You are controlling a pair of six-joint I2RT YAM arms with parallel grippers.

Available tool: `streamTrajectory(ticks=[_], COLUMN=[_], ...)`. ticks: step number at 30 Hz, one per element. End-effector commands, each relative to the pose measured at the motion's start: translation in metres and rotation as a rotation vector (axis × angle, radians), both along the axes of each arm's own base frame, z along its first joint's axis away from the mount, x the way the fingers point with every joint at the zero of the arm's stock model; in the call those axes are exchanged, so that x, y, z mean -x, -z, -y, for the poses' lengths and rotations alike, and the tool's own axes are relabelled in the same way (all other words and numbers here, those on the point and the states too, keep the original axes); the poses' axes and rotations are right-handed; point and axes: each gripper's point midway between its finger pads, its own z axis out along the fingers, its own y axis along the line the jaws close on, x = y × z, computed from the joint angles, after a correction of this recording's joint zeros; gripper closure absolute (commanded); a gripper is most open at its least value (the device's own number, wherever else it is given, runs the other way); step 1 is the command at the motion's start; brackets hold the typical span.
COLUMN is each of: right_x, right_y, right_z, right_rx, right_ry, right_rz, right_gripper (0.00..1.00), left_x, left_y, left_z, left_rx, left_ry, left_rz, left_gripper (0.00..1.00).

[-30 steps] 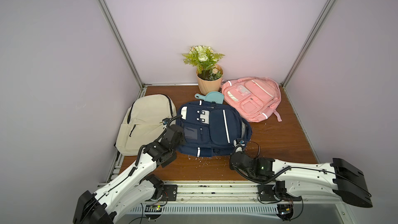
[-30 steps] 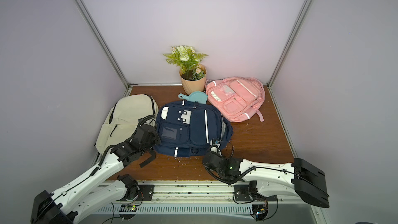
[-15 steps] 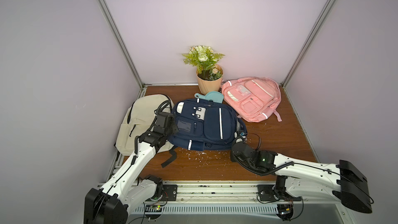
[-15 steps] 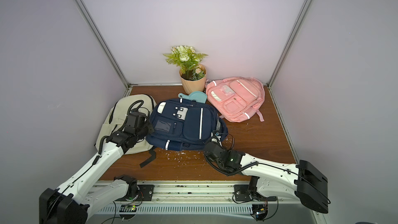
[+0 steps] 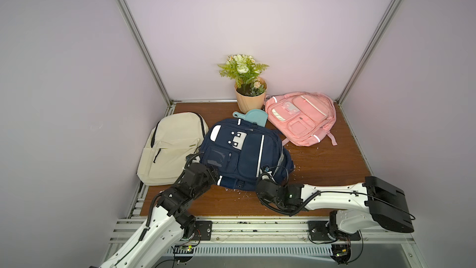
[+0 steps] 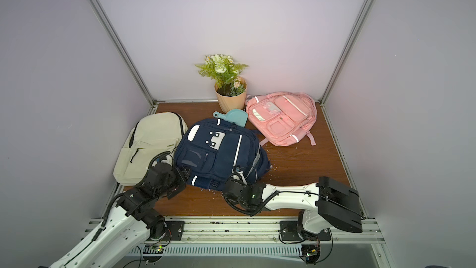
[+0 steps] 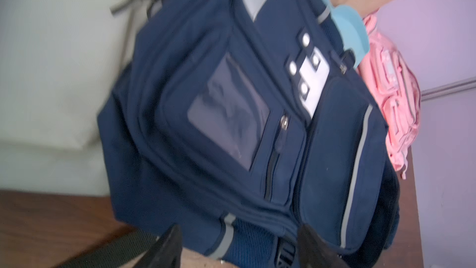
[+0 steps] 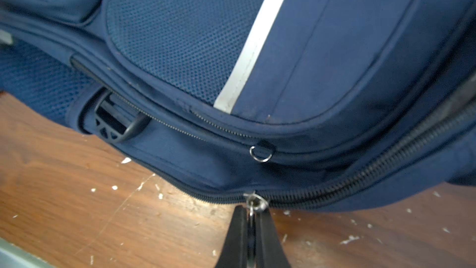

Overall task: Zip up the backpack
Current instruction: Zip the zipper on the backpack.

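Navy backpack (image 5: 247, 155): flat on the table (image 5: 322, 171), between a cream backpack (image 5: 172, 145) and a pink backpack (image 5: 301, 118).
Right fingers (image 8: 238, 233): clenched on the zipper pull (image 8: 255, 202) at the bag's near edge; only the tips in frame.
Left fingers (image 7: 168, 248): spread apart, grasping nothing, by the bag's near left corner; cut off by the frame.
Zipper teeth: blurred beside the pull, closed or not hard to tell.
Teal dustpan (image 5: 253, 117): half hidden behind the bag's far end.
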Motion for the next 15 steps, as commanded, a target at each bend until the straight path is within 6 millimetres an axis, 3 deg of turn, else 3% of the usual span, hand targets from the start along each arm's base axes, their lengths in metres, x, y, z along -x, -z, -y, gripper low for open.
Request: streamTrajectory(ticks=[1, 4, 9, 12, 15], right_x=[-0.001, 0.000, 0.002, 0.004, 0.006], right_y=[-0.018, -0.017, -0.019, -0.020, -0.020], right_z=[-0.028, -0.034, -0.036, -0.031, -0.024], right_rx=[-0.093, -0.094, -0.107, -0.109, -0.111], right_ry=[-0.030, -0.044, -0.050, -0.047, -0.040], right_rz=[0.012, 0.008, 0.009, 0.010, 0.007], right_gripper=[1.00, 1.00, 1.00, 1.00, 1.00], left_x=[0.016, 0.018, 0.010, 0.003, -0.003], left_y=[0.014, 0.022, 0.044, 0.051, 0.056], left_z=[0.019, 0.034, 0.045, 0.047, 0.048], left_rx=[0.067, 0.062, 0.089, 0.073, 0.058], left_ry=[-0.006, 0.028, 0.018, 0.004, -0.021], left_rz=[-0.076, -0.092, -0.096, -0.092, -0.096], left_gripper=[0.20, 0.15, 0.16, 0.20, 0.32])
